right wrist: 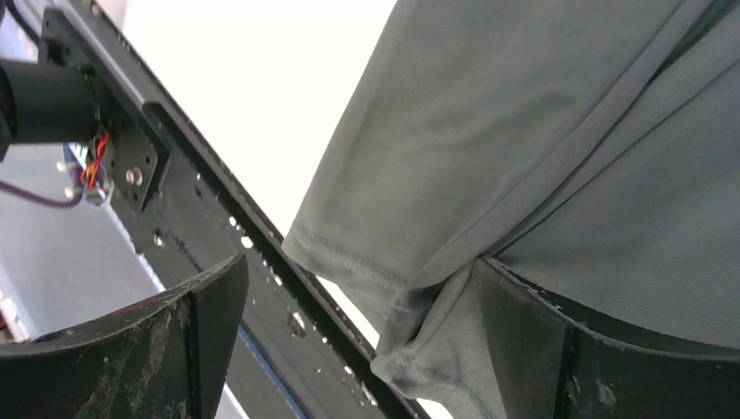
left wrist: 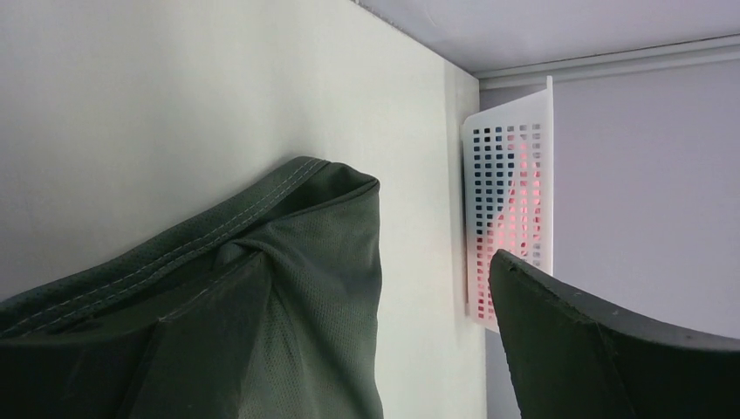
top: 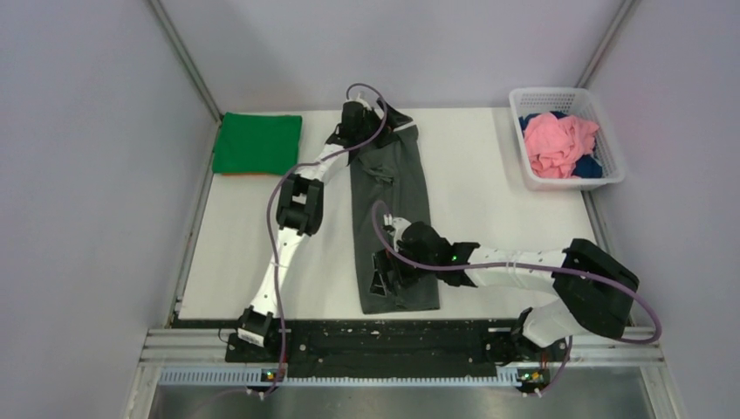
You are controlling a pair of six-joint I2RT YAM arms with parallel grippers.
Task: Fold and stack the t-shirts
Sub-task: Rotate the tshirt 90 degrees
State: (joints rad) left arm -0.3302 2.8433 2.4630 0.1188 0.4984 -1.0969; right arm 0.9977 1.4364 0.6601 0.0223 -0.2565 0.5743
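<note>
Recording the right gripper [top: 385,278] first: the jaws are spread wide and clamp nothing. In the right wrist view the near hem of the dark grey shirt [top: 393,196] bunches against the inner face of one finger [right wrist: 558,349]. The other finger [right wrist: 166,349] is free of cloth and sits over the black base rail [right wrist: 188,188].

The left gripper [top: 360,116] is at the far end of the same shirt, also spread. In the left wrist view grey cloth drapes over one side, while the opposite finger [left wrist: 611,349] is bare. White table shows in the gap between.

The dark grey shirt lies mid-table [top: 489,227] as one long narrow strip running near to far, creased at its far end.

Count:
- Shirts: four.
 - Dark grey: one, between the grippers.
 - Green shirt [top: 257,142]: one, folded flat at the far left corner, with a thin orange edge under its near side that cannot be identified.
 - Pink shirt [top: 558,144] and dark blue shirt [top: 592,166]: one each, crumpled together.
- Basket [top: 611,170]: one, white, at the far right corner, holding the pink and dark blue shirts.
- Grippers: two.
</note>
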